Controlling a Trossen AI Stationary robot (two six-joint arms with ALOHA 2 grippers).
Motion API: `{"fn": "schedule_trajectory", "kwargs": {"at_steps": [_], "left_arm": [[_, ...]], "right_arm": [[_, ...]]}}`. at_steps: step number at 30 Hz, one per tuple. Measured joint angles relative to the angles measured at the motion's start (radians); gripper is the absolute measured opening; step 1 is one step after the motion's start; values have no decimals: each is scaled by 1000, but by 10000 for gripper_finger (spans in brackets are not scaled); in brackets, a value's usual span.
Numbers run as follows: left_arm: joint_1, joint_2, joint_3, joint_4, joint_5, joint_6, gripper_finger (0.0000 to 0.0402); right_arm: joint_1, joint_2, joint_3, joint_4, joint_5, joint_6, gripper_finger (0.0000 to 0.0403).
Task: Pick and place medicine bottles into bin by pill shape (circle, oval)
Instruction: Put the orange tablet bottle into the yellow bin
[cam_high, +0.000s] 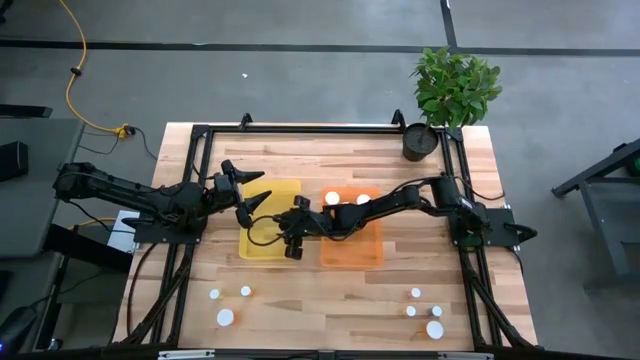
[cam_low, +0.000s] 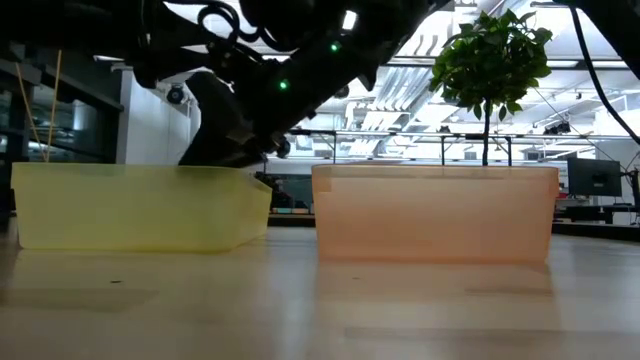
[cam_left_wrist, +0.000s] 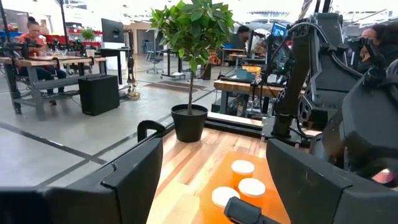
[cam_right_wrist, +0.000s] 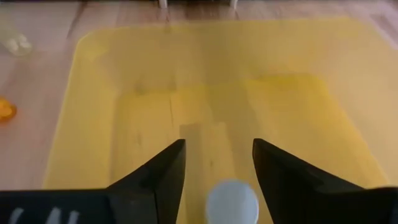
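Here, wood table (cam_high: 340, 290) — right gripper (cam_right_wrist: 214, 165) parted over yellow bin (cam_right_wrist: 292, 93), white-capped bottle (cam_right_wrist: 232, 200) between, workshop behind.

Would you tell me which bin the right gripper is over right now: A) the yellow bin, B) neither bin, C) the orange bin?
A: the right gripper hangs over the yellow bin, a white-capped bottle between its parted fingers.

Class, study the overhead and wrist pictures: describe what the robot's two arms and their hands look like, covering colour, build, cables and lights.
Both arms are dark, jointed and slender, mounted on black frames at the table's sides. Black cables loop along the right arm and near the left arm. The right hand has two flat, dark, wedge-shaped fingers; the left hand has similar dark prongs. In the low view, small green and white lights glow on the arm housing.
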Motion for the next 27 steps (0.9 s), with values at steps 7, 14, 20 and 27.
{"fn": "schedule_trajectory", "kwargs": {"at_steps": [7,14,20,27], "left_arm": [[0,0,0,-3,7,0,273],[-1,-1,0,-17,21,0,273],[-1,-2,0,-16,22,0,273],[0,-2,0,-6,123,-7,273]], "right_arm": [[11,-25,-1,3,18,-86,185],[44,-114,-91,52,135,-169,185],[44,-360,-395,241,192,-150,185],[46,-690,-764,548,182,-130,185]]}}
